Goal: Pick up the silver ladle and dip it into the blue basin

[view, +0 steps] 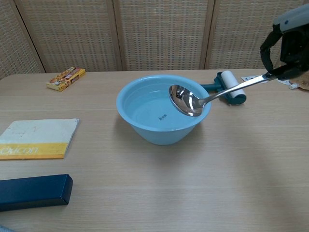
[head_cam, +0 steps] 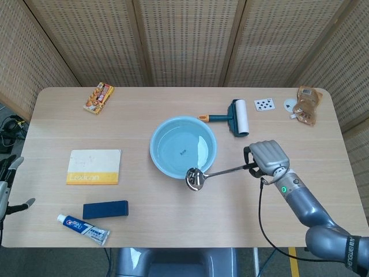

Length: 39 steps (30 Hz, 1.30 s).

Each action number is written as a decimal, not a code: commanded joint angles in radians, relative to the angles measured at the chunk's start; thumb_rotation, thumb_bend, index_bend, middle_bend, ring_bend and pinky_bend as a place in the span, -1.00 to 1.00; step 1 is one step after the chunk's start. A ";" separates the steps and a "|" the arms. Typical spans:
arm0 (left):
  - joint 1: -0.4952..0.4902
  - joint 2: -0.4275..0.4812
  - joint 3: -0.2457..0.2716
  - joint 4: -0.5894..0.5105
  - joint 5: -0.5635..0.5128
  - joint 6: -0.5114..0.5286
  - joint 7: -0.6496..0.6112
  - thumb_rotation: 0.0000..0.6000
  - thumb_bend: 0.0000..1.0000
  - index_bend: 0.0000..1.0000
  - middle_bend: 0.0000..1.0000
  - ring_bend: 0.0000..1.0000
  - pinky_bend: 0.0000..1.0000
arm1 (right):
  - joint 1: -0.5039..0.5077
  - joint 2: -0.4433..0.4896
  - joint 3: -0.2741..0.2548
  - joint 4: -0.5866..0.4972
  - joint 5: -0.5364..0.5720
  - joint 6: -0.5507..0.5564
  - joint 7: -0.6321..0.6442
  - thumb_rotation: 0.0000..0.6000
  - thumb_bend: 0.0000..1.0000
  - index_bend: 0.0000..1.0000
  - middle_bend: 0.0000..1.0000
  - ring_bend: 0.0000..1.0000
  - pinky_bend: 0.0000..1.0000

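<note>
My right hand (head_cam: 266, 157) (view: 286, 43) grips the handle end of the silver ladle (head_cam: 195, 179) (view: 184, 100) and holds it in the air. The handle slopes down to the left. The ladle's cup hangs by the front right rim of the blue basin (head_cam: 153, 147) (view: 145, 128), above rim height in the chest view. The basin stands at the table's middle and holds clear water. Only a bit of my left hand (head_cam: 6, 193) shows at the far left edge, above table level, with fingers apart and nothing in them.
A teal lint roller (head_cam: 233, 117) (view: 231, 87) lies to the back right of the basin. A playing card (head_cam: 264, 104) and a snack bag (head_cam: 307, 104) sit at the back right. On the left are a snack box (head_cam: 98, 98), a booklet (head_cam: 94, 167), a dark blue box (head_cam: 105, 209) and toothpaste (head_cam: 83, 228).
</note>
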<state>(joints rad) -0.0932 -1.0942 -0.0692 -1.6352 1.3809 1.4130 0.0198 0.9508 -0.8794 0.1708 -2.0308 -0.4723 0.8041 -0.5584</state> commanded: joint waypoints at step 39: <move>-0.043 -0.006 -0.040 0.064 -0.132 -0.118 -0.044 1.00 -1.00 -1.00 -1.00 -1.00 -1.00 | 0.530 -0.806 -0.033 0.793 0.582 0.434 -0.853 1.00 0.79 0.59 0.96 0.97 1.00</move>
<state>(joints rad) -0.1365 -1.1015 -0.1087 -1.5711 1.2492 1.2956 -0.0219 1.4752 -1.6597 0.1341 -1.2597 0.1221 1.2201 -1.3831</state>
